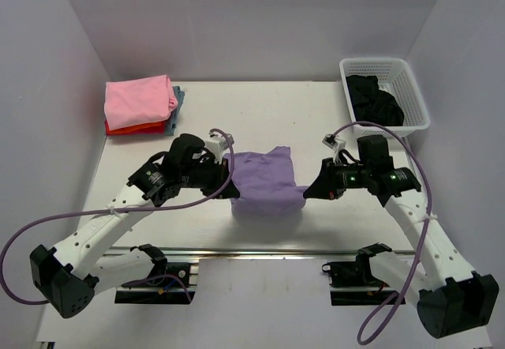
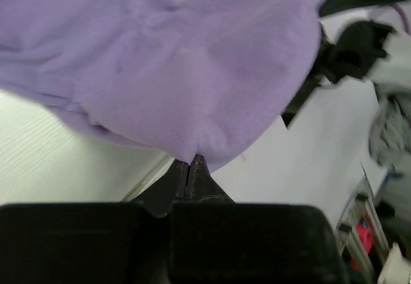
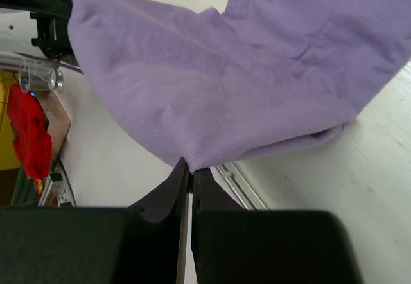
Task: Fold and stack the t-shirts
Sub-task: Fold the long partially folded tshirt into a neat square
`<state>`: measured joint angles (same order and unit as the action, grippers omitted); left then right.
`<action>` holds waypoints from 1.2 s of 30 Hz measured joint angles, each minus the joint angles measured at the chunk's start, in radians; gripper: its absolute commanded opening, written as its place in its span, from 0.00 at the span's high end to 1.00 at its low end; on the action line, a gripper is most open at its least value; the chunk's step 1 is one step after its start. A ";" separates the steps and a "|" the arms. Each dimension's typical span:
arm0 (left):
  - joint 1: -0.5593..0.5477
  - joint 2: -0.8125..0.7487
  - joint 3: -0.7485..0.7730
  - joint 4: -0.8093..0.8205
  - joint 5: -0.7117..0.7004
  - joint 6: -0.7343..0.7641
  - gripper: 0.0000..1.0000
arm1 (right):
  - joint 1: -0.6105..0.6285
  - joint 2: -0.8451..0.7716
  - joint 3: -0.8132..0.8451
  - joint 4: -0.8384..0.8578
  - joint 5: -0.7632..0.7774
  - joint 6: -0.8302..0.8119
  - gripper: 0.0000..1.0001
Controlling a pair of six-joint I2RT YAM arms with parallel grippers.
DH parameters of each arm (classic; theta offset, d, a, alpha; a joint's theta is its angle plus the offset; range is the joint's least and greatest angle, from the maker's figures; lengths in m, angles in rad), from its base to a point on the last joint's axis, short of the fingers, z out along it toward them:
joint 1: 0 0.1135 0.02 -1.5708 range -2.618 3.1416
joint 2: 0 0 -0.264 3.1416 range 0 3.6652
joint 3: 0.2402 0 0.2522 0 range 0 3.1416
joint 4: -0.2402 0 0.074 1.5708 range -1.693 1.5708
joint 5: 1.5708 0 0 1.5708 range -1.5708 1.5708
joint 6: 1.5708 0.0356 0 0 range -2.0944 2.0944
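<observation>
A lavender-purple t-shirt (image 1: 264, 182) hangs between my two grippers at the table's middle front. My left gripper (image 1: 233, 192) is shut on its left edge; the left wrist view shows the jaws (image 2: 190, 160) pinched on the cloth (image 2: 180, 72). My right gripper (image 1: 306, 193) is shut on its right edge; the right wrist view shows the jaws (image 3: 190, 166) pinched on the cloth (image 3: 244, 85). The shirt's far part rests on the table. A stack of folded shirts lies at the back left: pink (image 1: 139, 101) on top, red (image 1: 136, 129) below, grey-blue (image 1: 178, 100) at the side.
A white lattice basket (image 1: 410, 88) at the back right holds dark cloth (image 1: 374, 100). White walls enclose the table (image 1: 260, 104) on three sides. A metal rail runs along the table's near edge (image 1: 260, 252).
</observation>
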<state>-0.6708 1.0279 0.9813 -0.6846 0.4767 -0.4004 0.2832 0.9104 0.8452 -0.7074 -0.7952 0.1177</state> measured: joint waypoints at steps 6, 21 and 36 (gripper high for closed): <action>0.008 0.055 0.002 -0.003 -0.182 -0.063 1.00 | -0.002 0.122 0.004 0.135 0.008 0.051 1.00; 0.008 0.208 0.104 0.061 -0.486 -0.125 1.00 | -0.006 0.407 0.111 0.382 0.023 0.114 1.00; 0.040 0.452 0.303 0.006 -0.750 -0.174 1.00 | -0.049 0.666 0.253 0.513 0.062 0.195 1.00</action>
<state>-0.6304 1.4803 1.2842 -0.6788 -0.2729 -0.5743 0.2340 1.5764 1.0985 -0.1940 -0.7330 0.3130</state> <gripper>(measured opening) 0.020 0.022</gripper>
